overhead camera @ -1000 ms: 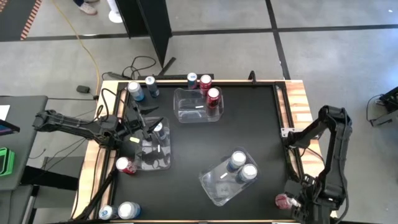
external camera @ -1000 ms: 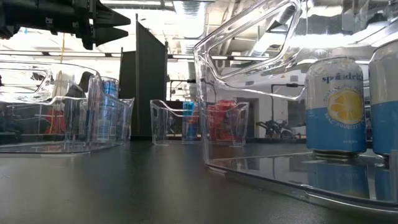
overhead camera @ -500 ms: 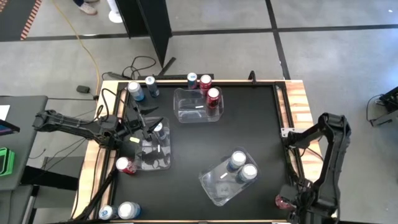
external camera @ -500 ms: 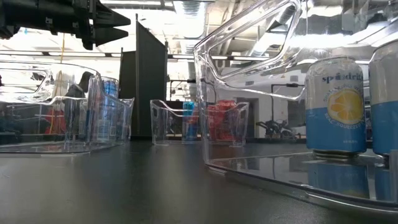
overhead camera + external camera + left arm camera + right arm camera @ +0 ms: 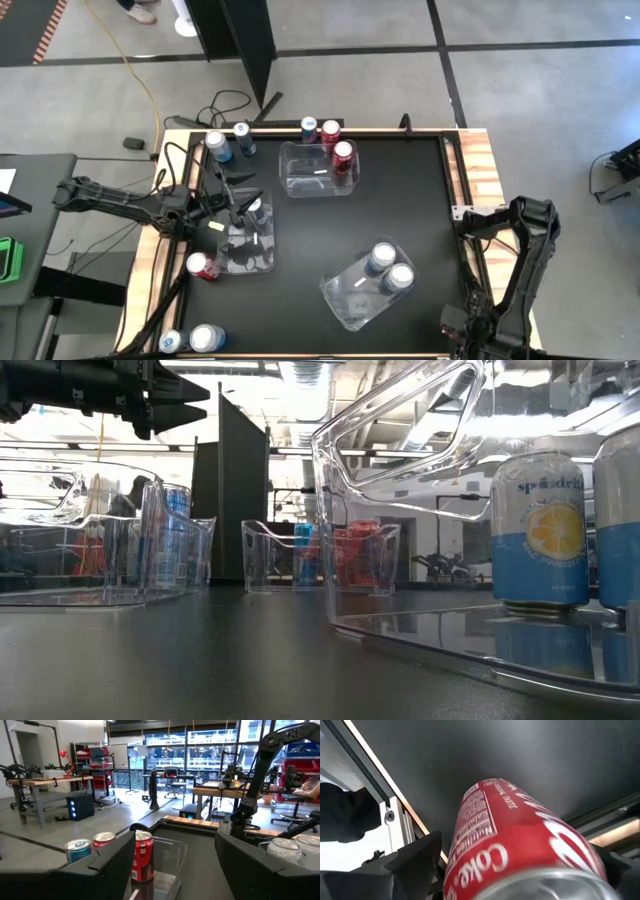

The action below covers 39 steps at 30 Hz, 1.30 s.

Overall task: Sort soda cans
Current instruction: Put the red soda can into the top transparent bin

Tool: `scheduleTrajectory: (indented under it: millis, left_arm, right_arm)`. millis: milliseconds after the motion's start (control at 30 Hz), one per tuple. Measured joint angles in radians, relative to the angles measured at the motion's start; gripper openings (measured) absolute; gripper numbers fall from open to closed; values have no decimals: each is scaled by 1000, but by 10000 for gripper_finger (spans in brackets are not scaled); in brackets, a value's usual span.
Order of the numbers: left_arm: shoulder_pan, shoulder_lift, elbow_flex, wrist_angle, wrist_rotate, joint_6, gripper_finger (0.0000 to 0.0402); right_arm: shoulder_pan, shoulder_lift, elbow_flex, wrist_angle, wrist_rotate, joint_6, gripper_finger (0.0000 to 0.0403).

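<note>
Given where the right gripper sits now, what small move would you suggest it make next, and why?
Probably close the fingers on the red can. The right gripper is at the table's near right corner, its jaws open with the can lying between them in the wrist view, not yet gripped. The left gripper waits open over the left bin.

Four cans stand along the table's far edge: a light blue can (image 5: 218, 147), a dark blue can (image 5: 243, 137), a blue-topped can (image 5: 309, 128) and a red can (image 5: 330, 132). Another red can (image 5: 343, 156) stands upright in the far bin. Two pale blue lemon cans (image 5: 389, 268) stand side by side in the near bin. A red one (image 5: 199, 265) stands beside the left bin. A red Coke can (image 5: 520, 850) sits at the near right corner.
</note>
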Motion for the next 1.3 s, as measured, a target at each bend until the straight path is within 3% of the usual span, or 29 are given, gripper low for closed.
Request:
scheduleTrajectory:
  millis: [200, 533, 800, 1300]
  left_arm:
    - [0, 0, 0, 0, 1, 1, 270]
    - [0, 0, 0, 0, 1, 2, 270]
    - [0, 0, 0, 0, 1, 2, 270]
    - [0, 0, 0, 2, 15, 5, 270]
  right_arm:
    - [0, 42, 1, 22, -1, -19, 387]
    - [-11, 54, 3, 27, -3, -49, 312]
    - [-65, 26, -3, 39, -4, -126, 312]
    - [-278, -299, -2, -76, 31, -417, 311]
